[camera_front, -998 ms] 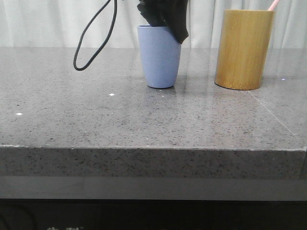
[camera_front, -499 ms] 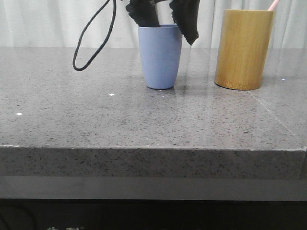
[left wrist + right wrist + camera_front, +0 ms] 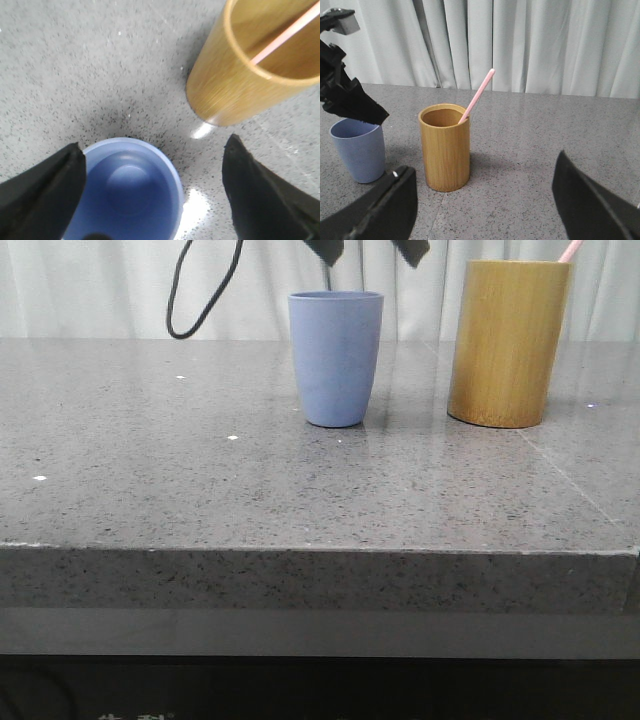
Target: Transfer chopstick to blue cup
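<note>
The blue cup [image 3: 335, 358] stands upright mid-table; a thin dark chopstick stands in it. My left gripper [image 3: 368, 252] hangs open just above the cup's rim, holding nothing; its fingers [image 3: 45, 195] straddle the cup and the table beside it. One pink chopstick [image 3: 477, 95] leans in the bamboo holder [image 3: 445, 150]; only its end shows in the front view [image 3: 569, 250]. My right gripper [image 3: 485, 162] is open and empty, low over the table a short way from the holder, out of the front view.
The bamboo holder [image 3: 507, 343] stands right of the blue cup, a small gap between them. A black cable loop [image 3: 205, 300] hangs above the table left of the cup. White curtains [image 3: 520, 45] hang behind the grey stone table [image 3: 300, 490].
My left gripper opened at the blue cup's rim and then rose clear above it. The cable loop lifted with it. The cup and the holder did not move.
</note>
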You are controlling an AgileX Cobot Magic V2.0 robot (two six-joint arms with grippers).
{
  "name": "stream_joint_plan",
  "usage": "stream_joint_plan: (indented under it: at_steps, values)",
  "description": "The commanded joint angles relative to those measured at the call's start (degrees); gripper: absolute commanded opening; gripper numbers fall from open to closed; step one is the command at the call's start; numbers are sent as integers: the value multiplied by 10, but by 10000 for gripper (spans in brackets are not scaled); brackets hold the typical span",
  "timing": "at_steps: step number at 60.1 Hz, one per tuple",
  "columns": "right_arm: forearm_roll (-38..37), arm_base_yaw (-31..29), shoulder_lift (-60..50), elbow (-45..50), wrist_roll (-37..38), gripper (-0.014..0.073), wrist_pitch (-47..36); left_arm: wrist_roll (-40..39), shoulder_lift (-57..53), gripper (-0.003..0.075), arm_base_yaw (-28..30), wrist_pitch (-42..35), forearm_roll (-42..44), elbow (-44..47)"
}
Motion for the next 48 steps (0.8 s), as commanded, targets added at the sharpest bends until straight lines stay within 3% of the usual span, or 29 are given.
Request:
stream_joint_plan:
  at_steps: [1, 6, 12, 27, 34, 48]
  values:
    - [-4, 0, 11, -20, -5, 571, -51, -5, -62, 556, -1, 2, -10, -24]
    - [-4, 0, 11, -20, -5, 571, -50, -5, -79, 519, -1, 2, -9, -24]
    - [-4, 0, 11, -20, -5, 571, -50, -5, -92, 406, -1, 2, 1, -24]
    - [-4, 0, 11, -20, -5, 571, -50, -5, -100, -15, -1, 2, 17, -24]
    - [-4, 0, 11, -20, -5, 571, -48, -5, -102, -19, -1, -1, 26, -24]
    - [-4, 0, 11, -20, -5, 571, -47, -24, -132, -19, -1, 1, 127, -23]
